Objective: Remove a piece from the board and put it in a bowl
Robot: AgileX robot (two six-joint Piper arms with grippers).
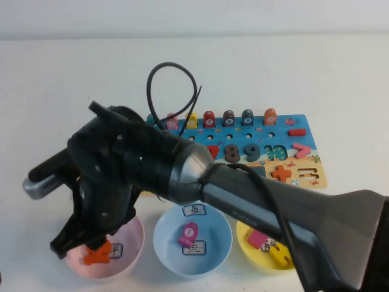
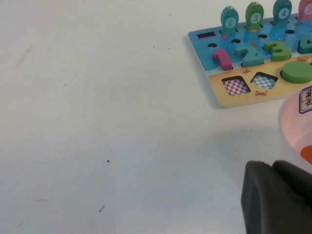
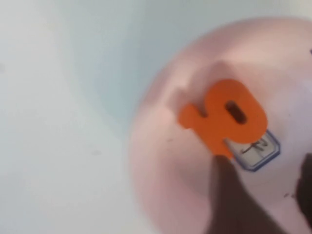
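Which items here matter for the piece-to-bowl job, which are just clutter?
Job: orange "10" piece, lying in the pink bowl; puzzle board; right end effector, over the pink bowl.
Clutter: blue bowl; yellow bowl; left end effector, not visible.

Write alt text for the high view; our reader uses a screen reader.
The right gripper hangs over the pink bowl, where the orange piece lies. Behind stands the board; the left gripper is out of view.
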